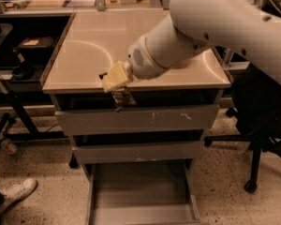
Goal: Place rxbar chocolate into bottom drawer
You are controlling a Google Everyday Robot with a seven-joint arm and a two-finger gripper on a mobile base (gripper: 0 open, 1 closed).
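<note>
My gripper (116, 86) hangs over the front edge of the cabinet top, with its tan fingers (113, 78) shut on the rxbar chocolate (123, 98). The dark bar hangs down in front of the top drawer. The bottom drawer (143, 214) is pulled out far toward me, directly below, and its grey floor is bare. My white arm covers the right part of the cabinet top and hides the white bowl.
The beige cabinet top (89, 55) has two shallower drawers (136, 121) below it, slightly open. A black office chair (257, 121) stands at the right. A black desk (18, 46) is at the left. A white shoe (14, 193) is on the floor at lower left.
</note>
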